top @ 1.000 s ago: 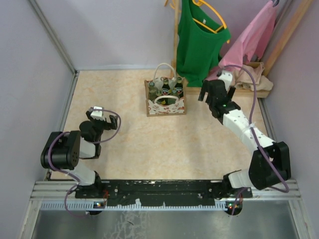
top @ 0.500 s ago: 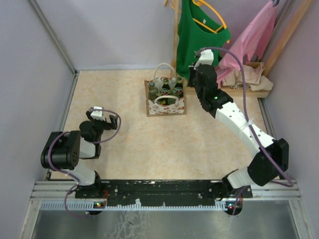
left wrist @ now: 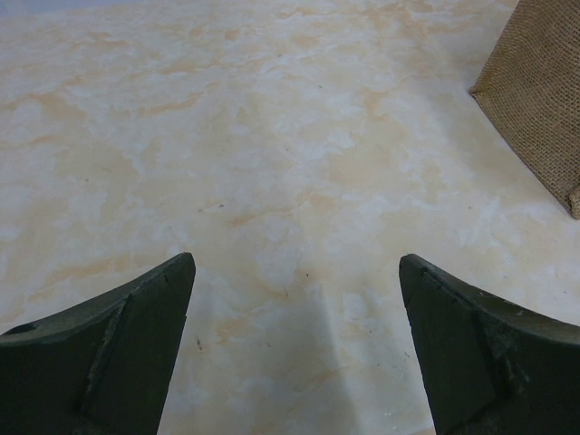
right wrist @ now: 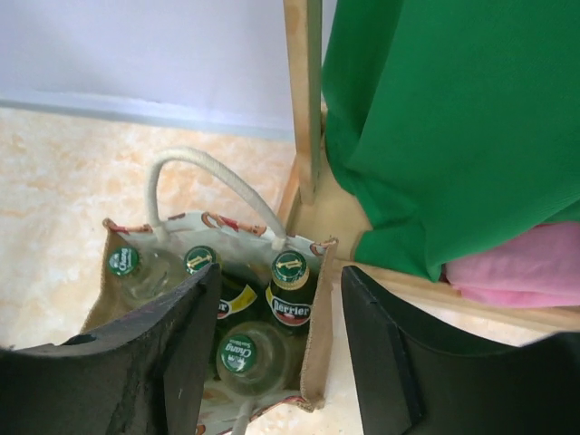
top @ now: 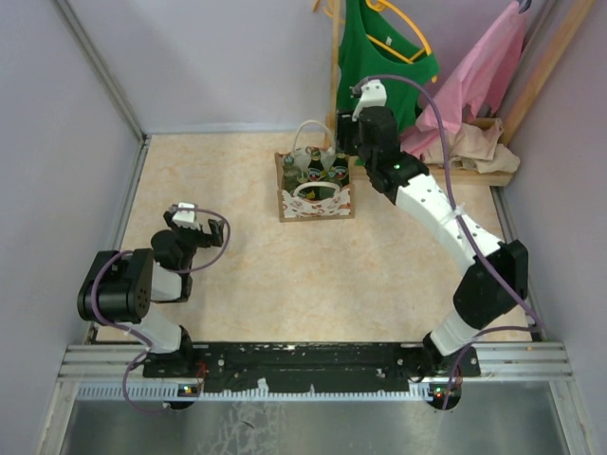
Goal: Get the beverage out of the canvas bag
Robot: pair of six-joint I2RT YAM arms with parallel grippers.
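Observation:
The canvas bag (top: 315,201) stands upright at the table's back middle, its patterned panel facing the arms. Several green-capped beverage bottles (top: 314,168) stand inside it. In the right wrist view the tan bag wall (right wrist: 318,317) and a white handle (right wrist: 210,178) frame a Perrier bottle (right wrist: 292,288) and a Chang bottle (right wrist: 237,354). My right gripper (right wrist: 281,272) hovers open above the bag's right rear corner (top: 347,142), touching no bottle. My left gripper (left wrist: 296,267) is open over bare table at the left (top: 186,216), with only a bag corner (left wrist: 540,101) in its view.
A wooden clothes rack (top: 336,57) stands just behind and right of the bag, with a green shirt (top: 379,71) and a pink garment (top: 482,66) hanging close to my right arm. Its wooden base (top: 479,169) lies at the right. Walls enclose the table.
My right arm swung left from the rack side to above the bag's right rear corner. The left arm has not moved.

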